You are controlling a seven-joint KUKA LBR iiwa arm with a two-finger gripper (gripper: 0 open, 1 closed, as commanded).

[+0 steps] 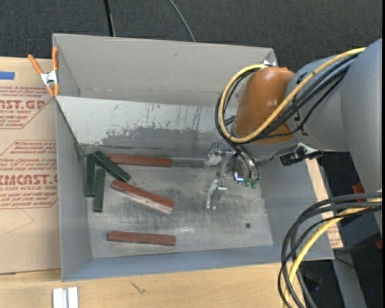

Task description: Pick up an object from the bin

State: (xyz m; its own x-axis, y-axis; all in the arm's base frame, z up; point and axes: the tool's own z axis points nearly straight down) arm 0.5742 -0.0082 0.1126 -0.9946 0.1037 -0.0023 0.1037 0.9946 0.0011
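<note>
My gripper hangs over bare bin floor right of the middle, open, with nothing between its fingers. One fingertip points toward the front, the other toward the back wall. Nearest to it, to the left, lies a slanted red-brown stick with a pale edge. A second red-brown stick lies along the foot of the back wall, its right end a short way from the gripper. A third red-brown stick lies near the front wall.
Three dark green sticks lie crossed in the bin's left part, against the left wall. The arm with its orange cover and yellow cables comes in over the bin's right rim.
</note>
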